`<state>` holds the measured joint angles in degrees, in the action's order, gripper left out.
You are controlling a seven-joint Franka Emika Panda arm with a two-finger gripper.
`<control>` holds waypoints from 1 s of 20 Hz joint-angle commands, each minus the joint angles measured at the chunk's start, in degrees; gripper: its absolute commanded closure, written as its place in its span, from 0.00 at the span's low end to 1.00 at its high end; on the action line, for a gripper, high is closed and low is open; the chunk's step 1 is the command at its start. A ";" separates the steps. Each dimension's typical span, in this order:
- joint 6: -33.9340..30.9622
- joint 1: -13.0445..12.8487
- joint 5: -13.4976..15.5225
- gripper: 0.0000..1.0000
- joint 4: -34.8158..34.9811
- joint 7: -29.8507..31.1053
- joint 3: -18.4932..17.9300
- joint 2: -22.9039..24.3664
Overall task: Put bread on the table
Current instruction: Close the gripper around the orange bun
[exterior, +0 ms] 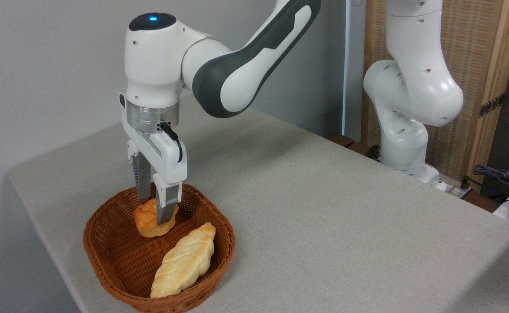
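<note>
Between the two open fingers of the gripper point(152, 208) is the bread point(153, 221), a small orange-golden bun, straddled across its knotted top while its paler base sits on the floor of the wicker basket point(106, 256). The basket stands at the near left corner of the worktop point(324, 208), close to both edges. Just beside the bun, towards the near edge, a pale braided loaf point(184, 261) is laid along the basket, apart from the bun by a narrow gap.

Several risks are judged from this. The grip would be taken high on a soft, rounded crust, so the bun could be squeezed out of the fingers or turned between them as it is raised. If it is carried off sideways before it is lifted above the rim, the basket wall could be caught and the basket dragged towards the worktop edge, which is very near. A slip during the lift would drop the bun back onto the loaf or over the rim. The open worktop to the right is judged the safer place for release.
</note>
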<state>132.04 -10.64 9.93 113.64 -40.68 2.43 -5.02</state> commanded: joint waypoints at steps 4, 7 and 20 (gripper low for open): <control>2.70 -0.25 0.35 0.00 2.02 -1.77 -0.15 0.36; 3.22 -0.25 0.35 0.00 2.28 -1.77 0.03 0.01; 4.54 -0.17 0.35 0.63 2.81 -2.04 0.56 -0.08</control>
<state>135.19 -10.74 9.93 115.75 -41.43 3.10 -5.46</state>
